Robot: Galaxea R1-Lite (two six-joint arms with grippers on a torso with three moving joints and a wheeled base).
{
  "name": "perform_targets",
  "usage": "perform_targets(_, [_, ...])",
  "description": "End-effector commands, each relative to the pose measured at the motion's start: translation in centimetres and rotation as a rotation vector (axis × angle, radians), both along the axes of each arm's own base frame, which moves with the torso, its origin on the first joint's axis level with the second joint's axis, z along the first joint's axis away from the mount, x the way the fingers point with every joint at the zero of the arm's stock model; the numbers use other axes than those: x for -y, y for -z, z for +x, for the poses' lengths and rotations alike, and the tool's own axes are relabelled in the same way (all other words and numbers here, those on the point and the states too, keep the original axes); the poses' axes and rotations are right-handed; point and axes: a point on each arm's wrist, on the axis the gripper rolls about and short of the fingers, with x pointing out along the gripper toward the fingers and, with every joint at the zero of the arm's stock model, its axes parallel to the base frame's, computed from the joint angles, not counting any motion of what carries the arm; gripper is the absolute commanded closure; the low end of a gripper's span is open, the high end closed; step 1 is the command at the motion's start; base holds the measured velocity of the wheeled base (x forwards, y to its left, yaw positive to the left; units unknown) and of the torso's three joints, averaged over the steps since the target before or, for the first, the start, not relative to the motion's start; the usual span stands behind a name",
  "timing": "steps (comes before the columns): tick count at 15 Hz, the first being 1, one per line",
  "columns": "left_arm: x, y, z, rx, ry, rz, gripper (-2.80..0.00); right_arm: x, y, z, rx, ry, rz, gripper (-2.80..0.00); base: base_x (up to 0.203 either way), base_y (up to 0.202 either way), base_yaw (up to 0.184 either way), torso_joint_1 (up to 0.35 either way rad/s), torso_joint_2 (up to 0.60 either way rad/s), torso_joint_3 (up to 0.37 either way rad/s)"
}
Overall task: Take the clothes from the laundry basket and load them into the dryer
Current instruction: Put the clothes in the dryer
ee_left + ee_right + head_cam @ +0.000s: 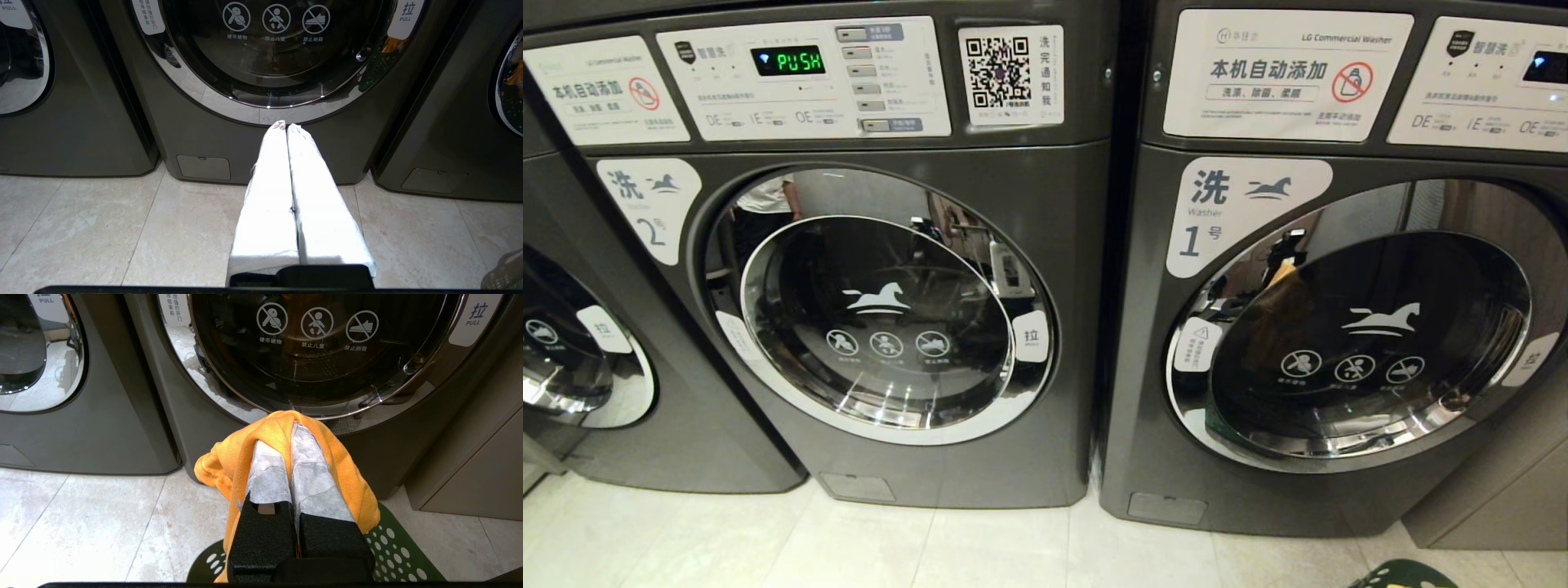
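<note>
1. Pale floor tiles [931,547] run along the bottom of the head view, below two grey machines with doors shut.
2. An orange garment [282,428] is clamped in the right gripper [291,428], centre of the right wrist view, above the green laundry basket [392,547].
3. The left gripper [286,126] is pressed together, empty.
4. The door [327,355] should be opened by its pull tab [474,318] before loading.
</note>
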Motion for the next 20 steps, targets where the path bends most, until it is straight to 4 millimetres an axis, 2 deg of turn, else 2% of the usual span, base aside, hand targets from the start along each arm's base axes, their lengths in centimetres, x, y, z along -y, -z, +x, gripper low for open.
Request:
perform_targets(1, [0.0, -0.01, 0.01, -0.001, 0.0, 0.0, 0.0, 0.0, 0.0, 0.0, 0.0, -0.001, 0.0, 0.0, 0.0, 0.0, 0.0, 0.0, 0.0, 0.0])
perform_targets(20, [0.0, 0.01, 0.0, -0.005, 0.0, 0.001, 0.0, 0.0, 0.0, 0.0, 0.001, -0.001, 0.0, 0.0, 0.0, 0.0, 0.0, 0.0, 0.0, 0.0])
